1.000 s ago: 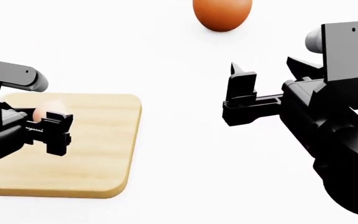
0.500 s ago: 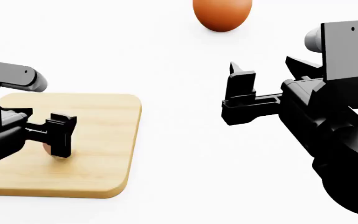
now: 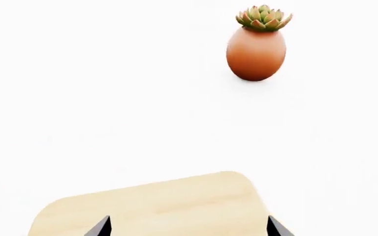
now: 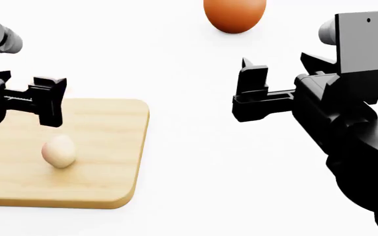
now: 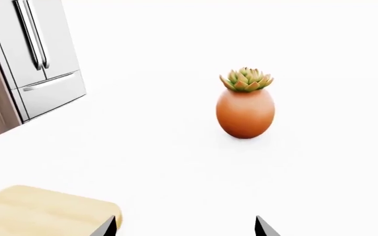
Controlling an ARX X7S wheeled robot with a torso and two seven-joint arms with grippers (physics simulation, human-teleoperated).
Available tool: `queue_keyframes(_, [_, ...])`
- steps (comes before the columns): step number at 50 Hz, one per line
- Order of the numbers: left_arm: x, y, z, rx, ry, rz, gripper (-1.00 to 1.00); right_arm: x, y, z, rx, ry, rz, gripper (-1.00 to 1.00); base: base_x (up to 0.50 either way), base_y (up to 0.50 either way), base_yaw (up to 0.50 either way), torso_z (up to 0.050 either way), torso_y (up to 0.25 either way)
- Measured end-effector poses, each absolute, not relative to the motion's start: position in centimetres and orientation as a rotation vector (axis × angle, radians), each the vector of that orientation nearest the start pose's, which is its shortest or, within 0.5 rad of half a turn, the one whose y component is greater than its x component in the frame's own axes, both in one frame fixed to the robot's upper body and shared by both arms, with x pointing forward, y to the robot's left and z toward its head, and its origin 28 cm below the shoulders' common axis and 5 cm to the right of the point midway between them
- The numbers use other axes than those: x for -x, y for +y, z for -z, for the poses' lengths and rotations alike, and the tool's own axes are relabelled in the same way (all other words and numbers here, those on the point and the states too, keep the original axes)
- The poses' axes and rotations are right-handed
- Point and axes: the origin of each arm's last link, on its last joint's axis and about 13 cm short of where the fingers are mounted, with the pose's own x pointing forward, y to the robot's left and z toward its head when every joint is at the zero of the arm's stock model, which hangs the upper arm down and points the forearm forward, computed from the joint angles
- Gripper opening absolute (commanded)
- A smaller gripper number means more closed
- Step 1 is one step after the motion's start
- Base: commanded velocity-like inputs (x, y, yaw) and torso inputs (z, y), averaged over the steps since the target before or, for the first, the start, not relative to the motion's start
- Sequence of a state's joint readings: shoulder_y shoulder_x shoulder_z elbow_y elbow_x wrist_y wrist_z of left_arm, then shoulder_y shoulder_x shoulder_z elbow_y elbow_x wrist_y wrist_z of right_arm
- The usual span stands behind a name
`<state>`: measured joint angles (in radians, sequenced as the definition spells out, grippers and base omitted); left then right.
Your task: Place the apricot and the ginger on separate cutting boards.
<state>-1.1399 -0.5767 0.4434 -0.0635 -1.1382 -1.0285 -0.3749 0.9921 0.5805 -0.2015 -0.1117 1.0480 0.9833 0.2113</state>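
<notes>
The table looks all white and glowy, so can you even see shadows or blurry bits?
Head view: table is blown-out white, only a faint shadow under the apricot on the board. Wrist views: the orange pot is sharp in the right one, barely shadowed; the left one looks slightly blurred.

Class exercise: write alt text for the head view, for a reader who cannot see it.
A pale peach apricot rests on a light wood cutting board at lower left, with the open left gripper raised above and clear of it. The open, empty right gripper hangs over the bare white table, and an orange pot stands at the far edge.
</notes>
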Motion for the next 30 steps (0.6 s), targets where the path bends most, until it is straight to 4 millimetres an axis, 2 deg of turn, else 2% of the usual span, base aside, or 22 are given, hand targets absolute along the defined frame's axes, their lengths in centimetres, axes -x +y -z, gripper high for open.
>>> queue_keyframes(19, [-31.4,25.3,-29.2,-0.060,0.126,0.151,1.00,-31.6,-16.2,-27.6,-0.072,0.034,-0.255,1.00,0.00,0.00,0.00,0.000,0.000])
queue_keyframes(30, [-30.8,25.0,-31.7,-0.080,0.081,0.158,1.00,-31.9,-16.1,-30.0,-0.056,0.003,-0.255,1.00,0.00,0.00,0.00,0.000,0.000])
